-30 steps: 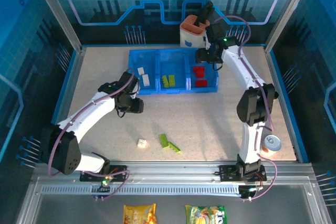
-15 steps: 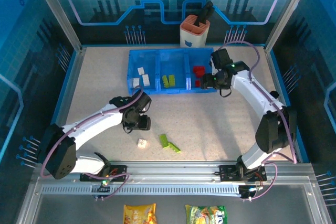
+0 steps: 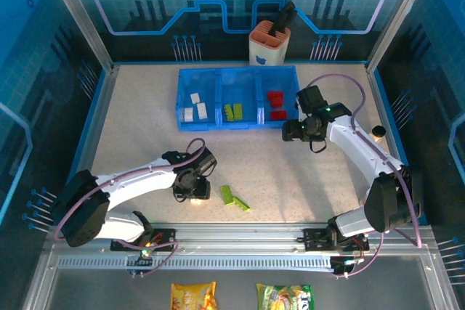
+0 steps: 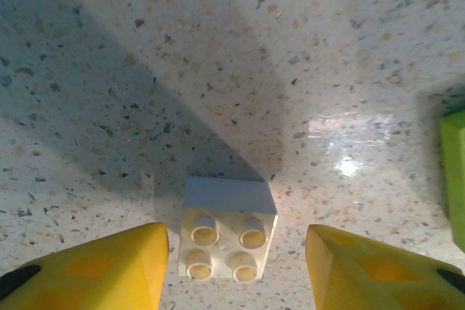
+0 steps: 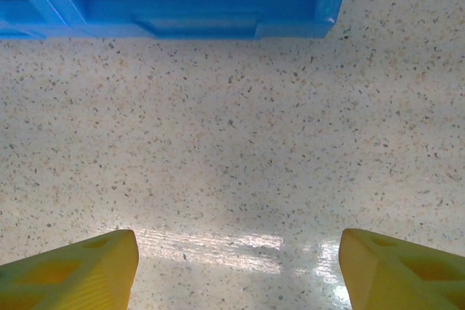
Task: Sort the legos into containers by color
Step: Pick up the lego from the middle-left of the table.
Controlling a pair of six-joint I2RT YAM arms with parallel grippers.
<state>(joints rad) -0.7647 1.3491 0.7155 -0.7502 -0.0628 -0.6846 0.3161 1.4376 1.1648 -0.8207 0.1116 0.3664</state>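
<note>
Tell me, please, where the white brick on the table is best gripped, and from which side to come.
Grip the white brick by its two opposite side walls, coming straight down from above. It lies flat on the table, studs up, so its smooth vertical walls give parallel faces. The left gripper hangs over it, jaws open on either side.

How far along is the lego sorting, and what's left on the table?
Mostly done: white bricks, green bricks and red bricks lie in separate compartments of the tray. In hand: the left gripper stands open astride a loose white brick, not yet gripping. Left: that brick and two stray green bricks. The right gripper is open and empty.
</note>
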